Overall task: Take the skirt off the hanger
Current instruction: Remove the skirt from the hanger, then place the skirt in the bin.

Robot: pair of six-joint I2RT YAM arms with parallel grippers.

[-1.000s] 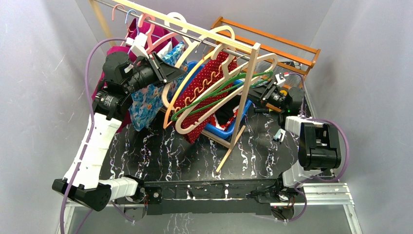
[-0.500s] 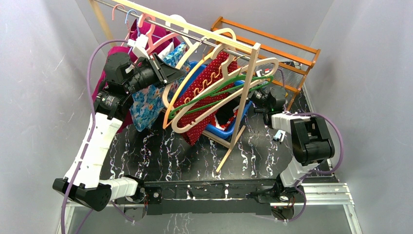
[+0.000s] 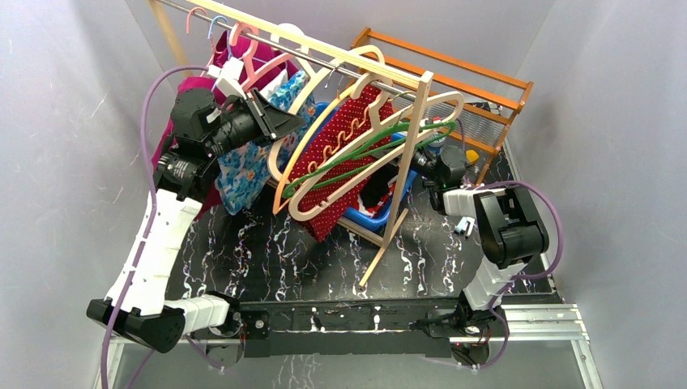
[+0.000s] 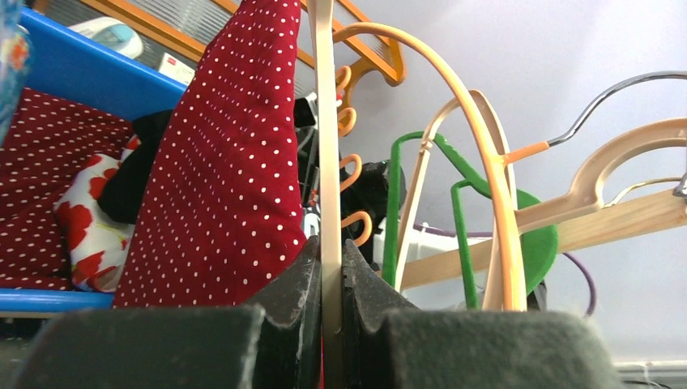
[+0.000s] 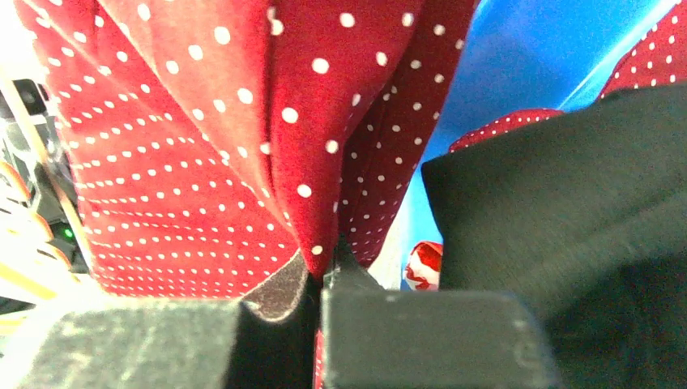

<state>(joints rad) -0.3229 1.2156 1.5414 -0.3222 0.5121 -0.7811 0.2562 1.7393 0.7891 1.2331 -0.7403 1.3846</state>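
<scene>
The red white-dotted skirt (image 3: 340, 150) hangs on a cream wooden hanger (image 3: 369, 180) from the rail. My left gripper (image 3: 296, 121) is at the hanger's left end. In the left wrist view my left gripper (image 4: 330, 253) is shut on the hanger's thin cream bar (image 4: 328, 146), with the skirt (image 4: 227, 178) just left of it. My right gripper (image 3: 418, 159) reaches in from the right, behind the wooden post. In the right wrist view my right gripper (image 5: 324, 271) is shut on a fold of the skirt (image 5: 202, 121).
A green hanger (image 3: 381, 139) and an orange one (image 3: 304, 138) hang tangled beside the cream hanger. A blue floral garment (image 3: 243, 174) hangs to the left. A blue bin (image 3: 381, 217) with clothes sits below. A wooden post (image 3: 405, 174) and an orange rack (image 3: 478, 69) stand close by.
My right arm has swung left to the skirt, and its gripper has gone from open to shut on the fabric. The left arm has not moved.
</scene>
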